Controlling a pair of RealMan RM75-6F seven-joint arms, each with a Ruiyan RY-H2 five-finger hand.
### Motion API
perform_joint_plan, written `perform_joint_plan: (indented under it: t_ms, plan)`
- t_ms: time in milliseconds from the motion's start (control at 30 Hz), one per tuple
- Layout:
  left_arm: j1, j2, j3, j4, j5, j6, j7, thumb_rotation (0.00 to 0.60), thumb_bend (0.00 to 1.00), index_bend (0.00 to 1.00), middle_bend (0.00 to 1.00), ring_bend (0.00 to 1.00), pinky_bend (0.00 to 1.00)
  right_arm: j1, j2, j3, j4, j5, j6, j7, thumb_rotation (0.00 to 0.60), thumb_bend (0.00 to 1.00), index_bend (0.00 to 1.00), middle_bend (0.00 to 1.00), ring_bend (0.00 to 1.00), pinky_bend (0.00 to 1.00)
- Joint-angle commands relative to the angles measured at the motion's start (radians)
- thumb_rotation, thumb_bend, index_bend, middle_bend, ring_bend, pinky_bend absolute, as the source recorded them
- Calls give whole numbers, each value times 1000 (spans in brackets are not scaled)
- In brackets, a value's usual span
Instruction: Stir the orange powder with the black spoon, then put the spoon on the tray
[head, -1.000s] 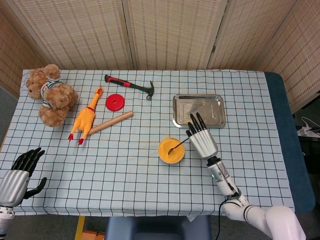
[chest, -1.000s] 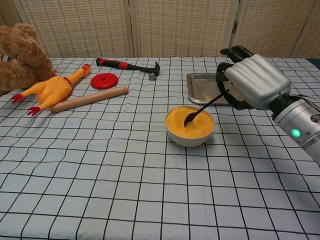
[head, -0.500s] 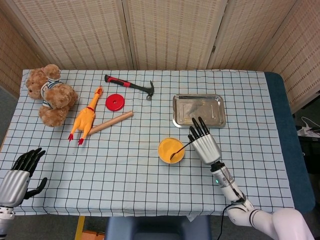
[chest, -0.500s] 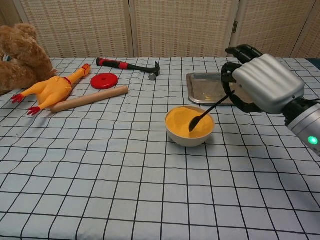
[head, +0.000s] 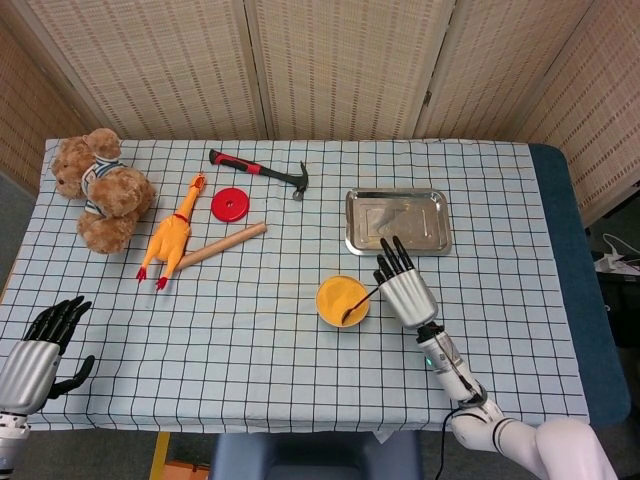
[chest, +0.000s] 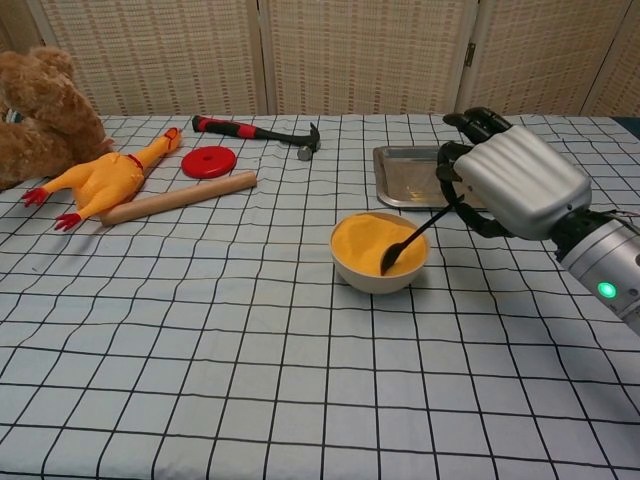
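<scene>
Right hand grasps the black spoon by its handle, its dark fingers curled around it, with the spoon slanting down so that its tip sits in the orange powder toward the near right side of the bowl. That bowl stands on the checked cloth of the worktop, just to the left of the hand in the head view. Beyond the hand lies the metal tray, flat on the cloth and near the bowl but apart from it. Farther left along the worktop a hammer with a red and black handle lies near the back edge, with a red disc in front of it and a wooden rolling pin lying at a slant closer still. A yellow rubber chicken lies beside the pin, and a brown teddy bear sits at the far left corner. Left hand hovers at the near left edge of the worktop, released, fingers spread and holding nothing.
</scene>
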Motion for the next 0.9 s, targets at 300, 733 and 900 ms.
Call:
perform_joint_plan:
  t_ms: [300,733,900]
  plan:
    - [1,6,-2,4,-6,1,-17,600,416,54,12,0,90,49,-88,31,133,14,-39,-35,600,395,938,304,0,69]
    - [-1,8,-2,8,-8,-4,-24,600,416,54,12,0,90,81,-151,60,228,38,-43,2,600,395,942,304,8,69]
    - [0,7,-3,7,-8,-1,-20,600,416,54,11,0,90,74,-141,60,224,35,-8,59,600,395,946,305,14,71]
